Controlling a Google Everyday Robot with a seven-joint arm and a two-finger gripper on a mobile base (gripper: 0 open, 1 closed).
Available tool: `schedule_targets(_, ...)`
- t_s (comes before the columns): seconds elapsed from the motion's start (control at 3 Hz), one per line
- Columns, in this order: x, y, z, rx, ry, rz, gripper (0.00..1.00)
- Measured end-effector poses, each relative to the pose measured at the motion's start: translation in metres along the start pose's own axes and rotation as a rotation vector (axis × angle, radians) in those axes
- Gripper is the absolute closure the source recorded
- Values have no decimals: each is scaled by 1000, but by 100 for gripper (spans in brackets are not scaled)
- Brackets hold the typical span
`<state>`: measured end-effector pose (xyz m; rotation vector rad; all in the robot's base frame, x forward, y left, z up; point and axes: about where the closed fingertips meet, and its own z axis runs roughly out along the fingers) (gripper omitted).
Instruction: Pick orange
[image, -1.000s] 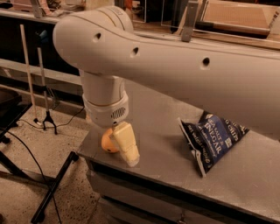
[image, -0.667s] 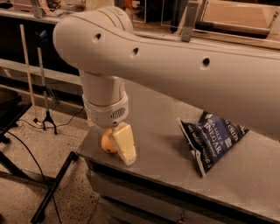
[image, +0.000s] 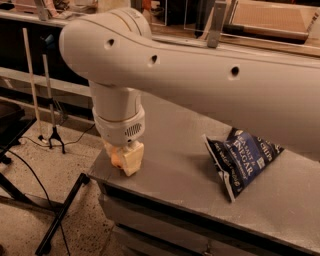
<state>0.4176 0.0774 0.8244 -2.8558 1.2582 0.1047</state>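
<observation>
- Camera view is being filled largely by the white arm (image: 210, 75), which is being reached down to the tabletop (image: 175, 170), well apart from the blue chip bag (image: 242, 157) and toward the view's left.
- The end effector (image: 127, 161) is being held low at the tabletop corner farthest from the chip bag.
- The orange (image: 116, 159) is being covered closely by the end effector, with only a small patch being shown on the side away from the chip bag.
- Compared with a second ago, the end effector is being seen drawn in tighter beneath the wrist, and less of the orange is being left in sight; the orange is being shifted slightly to the left, and the chip bag is being kept in the same place.
- The end effector is being closed on the orange, not released.
- The grasp is being judged as just being closed, with no lift yet being made.
</observation>
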Motion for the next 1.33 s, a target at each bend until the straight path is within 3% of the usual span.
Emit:
schedule_targets(0.33, -1, -1, 0, 4, 0, -1, 85)
schedule_targets(0.67, -1, 0, -22, 40, 11, -7, 100)
schedule_targets(1.0, -2, 1, -74, 126, 23, -31, 100)
schedule_targets(1.33, -2, 1, -74, 126, 23, -31, 100)
